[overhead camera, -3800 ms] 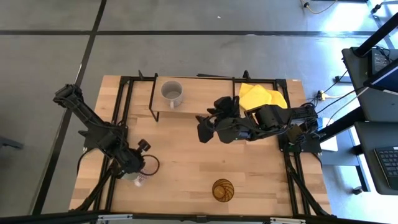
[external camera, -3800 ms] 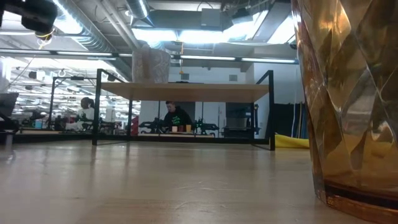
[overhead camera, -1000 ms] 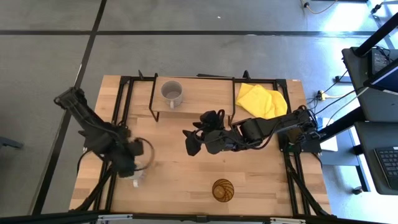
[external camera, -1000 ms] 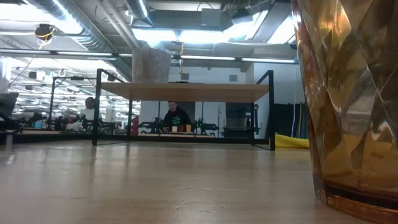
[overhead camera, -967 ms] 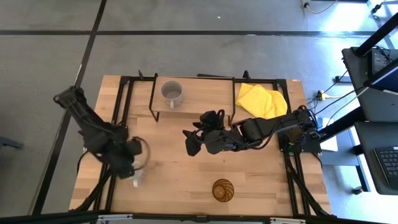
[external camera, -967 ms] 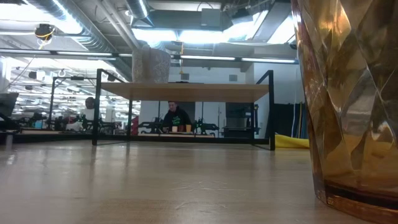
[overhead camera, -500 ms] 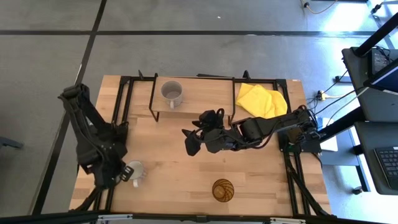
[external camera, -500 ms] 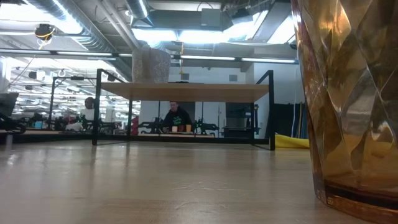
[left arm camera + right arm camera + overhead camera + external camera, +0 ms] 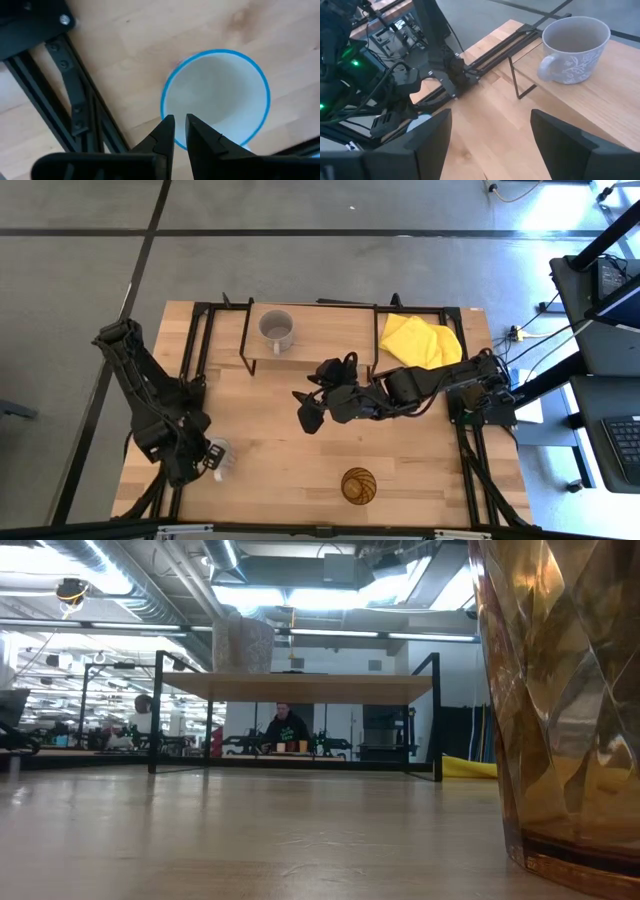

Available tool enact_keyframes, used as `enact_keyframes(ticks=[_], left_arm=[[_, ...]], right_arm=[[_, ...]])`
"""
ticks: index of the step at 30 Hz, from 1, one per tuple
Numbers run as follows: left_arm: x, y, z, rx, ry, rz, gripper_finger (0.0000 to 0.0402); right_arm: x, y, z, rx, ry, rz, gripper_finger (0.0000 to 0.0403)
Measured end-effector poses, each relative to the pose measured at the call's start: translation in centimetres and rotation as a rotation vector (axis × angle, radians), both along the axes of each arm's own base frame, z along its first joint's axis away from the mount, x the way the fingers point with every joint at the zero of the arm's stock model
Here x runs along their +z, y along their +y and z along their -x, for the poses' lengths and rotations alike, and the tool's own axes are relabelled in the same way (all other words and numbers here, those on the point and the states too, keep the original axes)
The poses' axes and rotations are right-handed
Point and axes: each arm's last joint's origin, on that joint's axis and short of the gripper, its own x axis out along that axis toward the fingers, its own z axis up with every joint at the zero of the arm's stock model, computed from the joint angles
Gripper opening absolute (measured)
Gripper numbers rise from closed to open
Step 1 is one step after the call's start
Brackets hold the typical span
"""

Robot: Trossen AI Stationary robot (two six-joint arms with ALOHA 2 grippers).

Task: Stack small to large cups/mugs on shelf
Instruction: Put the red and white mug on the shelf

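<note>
The white mug [image 9: 219, 454], blue-rimmed in the left wrist view [image 9: 215, 97], stands mouth up near the table's left near corner. My left gripper [image 9: 207, 457] is over it, slightly open above its rim. The grey mug [image 9: 277, 330] stands on the shelf [image 9: 330, 330] at the far side, and shows in the right wrist view [image 9: 572, 47] and the low view [image 9: 243, 643]. The amber tumbler [image 9: 360, 485] stands near the near edge, close to the low camera [image 9: 560, 710]. My right gripper [image 9: 303, 410] hovers open and empty over the table's middle. My left gripper holds nothing; its fingertips are above the white mug, near its rim. The fingers come from above, pointing down. The mug is upright, mouth up, its base on the table.
A yellow cloth [image 9: 420, 340] lies at the far right. Black frame rails [image 9: 190, 380] run along the table's left side beside the white mug, and also along the right. Bare wood lies between the shelf and the tumbler.
My left arm has swung toward the table's left near corner, and its gripper now stands over the white mug's rim. The mug now shows upright with its mouth up. My right gripper has moved a little lower and toward the table's middle.
</note>
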Motion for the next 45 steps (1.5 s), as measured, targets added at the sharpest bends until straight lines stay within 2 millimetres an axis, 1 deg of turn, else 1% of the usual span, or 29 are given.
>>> enact_keyframes(ticks=[5,10,15,26,33,42,45], left_arm=[[0.0,0.1,0.1,0.000,0.007,-0.007,0.0041],[0.0,0.4,0.3,-0.001,0.052,-0.025,0.0041],[0.0,0.3,0.3,0.000,0.051,-0.025,0.0041],[-1.3,-0.8,-0.4,0.007,0.073,-0.055,0.0041],[-1.5,-0.9,-0.5,0.010,0.063,-0.063,0.0041],[-4.1,-1.1,-0.6,0.014,0.024,-0.006,0.0041],[-4.3,-1.1,-0.6,0.010,0.022,0.000,0.0041]], right_arm=[[0.0,0.0,0.0,0.003,0.002,0.006,0.0272],[0.0,0.0,0.0,0.003,0.001,0.006,0.0272],[0.0,0.0,0.0,0.001,-0.001,0.001,0.0272],[0.3,0.1,-0.2,0.003,-0.031,-0.005,0.0272],[0.4,0.2,-0.2,0.011,-0.041,-0.011,0.0272],[0.4,0.9,0.0,0.030,-0.040,-0.011,0.0272],[0.4,0.9,0.0,0.031,-0.039,-0.011,0.0272]])
